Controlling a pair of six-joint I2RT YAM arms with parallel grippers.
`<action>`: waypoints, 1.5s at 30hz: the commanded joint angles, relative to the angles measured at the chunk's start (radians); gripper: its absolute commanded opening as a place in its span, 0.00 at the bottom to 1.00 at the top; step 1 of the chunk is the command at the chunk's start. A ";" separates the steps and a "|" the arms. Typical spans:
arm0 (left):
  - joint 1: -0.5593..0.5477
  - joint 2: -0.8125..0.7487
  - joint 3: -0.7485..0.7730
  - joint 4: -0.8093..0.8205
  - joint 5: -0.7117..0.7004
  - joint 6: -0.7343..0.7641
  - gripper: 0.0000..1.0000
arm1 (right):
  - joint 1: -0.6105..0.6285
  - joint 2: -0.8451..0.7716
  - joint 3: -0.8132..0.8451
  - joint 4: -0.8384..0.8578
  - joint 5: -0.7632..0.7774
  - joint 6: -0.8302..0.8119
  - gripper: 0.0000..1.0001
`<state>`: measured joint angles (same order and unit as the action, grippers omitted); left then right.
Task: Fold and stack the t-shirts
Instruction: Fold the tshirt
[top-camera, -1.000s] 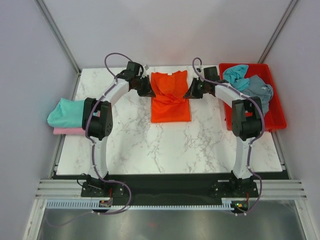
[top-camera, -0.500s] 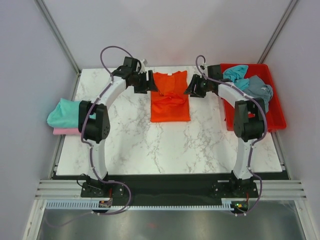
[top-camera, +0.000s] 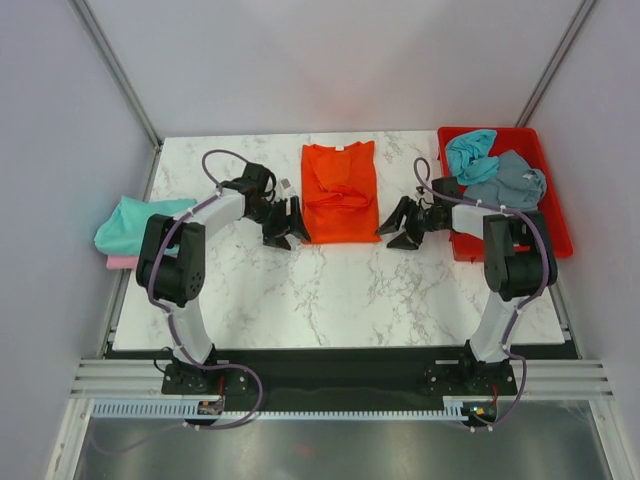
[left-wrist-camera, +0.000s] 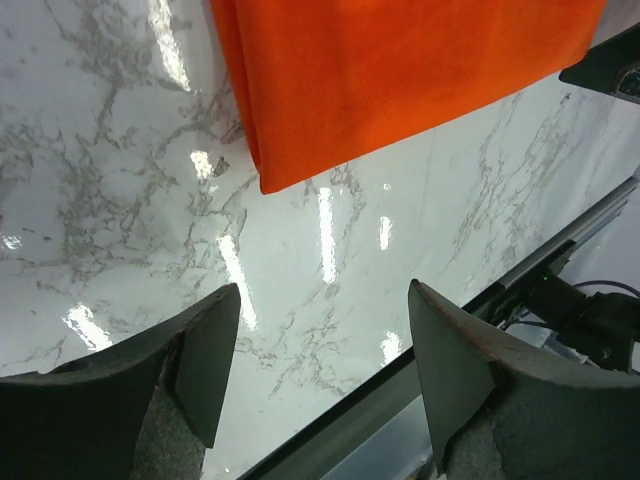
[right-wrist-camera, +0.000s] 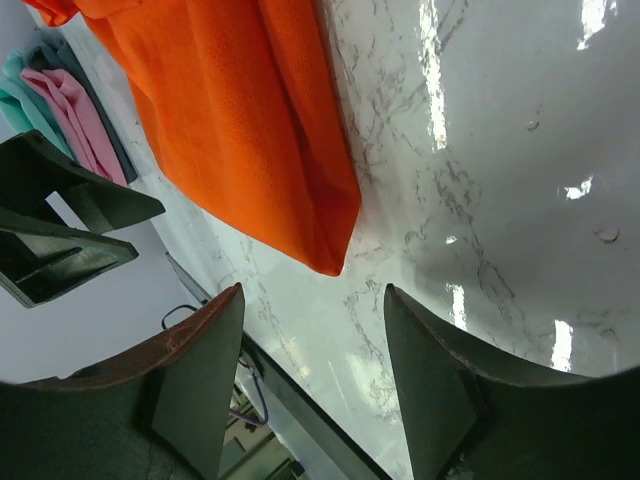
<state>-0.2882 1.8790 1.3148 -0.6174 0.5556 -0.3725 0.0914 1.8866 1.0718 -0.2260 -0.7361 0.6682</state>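
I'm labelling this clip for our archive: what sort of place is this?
Probably a robot test booth, not a home: plain walls on metal posts close in a marble-look table, and the left arm and right arm are bolted along its near edge.

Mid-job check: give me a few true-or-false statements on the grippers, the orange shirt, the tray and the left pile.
1. The left gripper and right gripper are open, holding nothing. True.
2. The orange shirt lies in the red tray. False: it lies on the table, between the grippers.
3. A grey-blue shirt lies in the tray. True.
4. A pink shirt tops the left pile. False: the teal shirt lies over it.
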 joint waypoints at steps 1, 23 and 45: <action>-0.002 0.008 -0.008 0.060 0.073 -0.083 0.75 | 0.001 0.015 0.013 0.065 -0.052 0.045 0.66; -0.005 0.193 0.070 0.125 0.072 -0.151 0.62 | 0.017 0.166 0.091 0.086 -0.045 0.065 0.54; -0.008 0.204 0.049 0.139 0.079 -0.174 0.02 | 0.051 0.146 0.080 0.102 -0.049 0.050 0.17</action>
<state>-0.2905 2.0899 1.3659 -0.4976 0.6300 -0.5209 0.1402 2.0563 1.1507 -0.1352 -0.7879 0.7330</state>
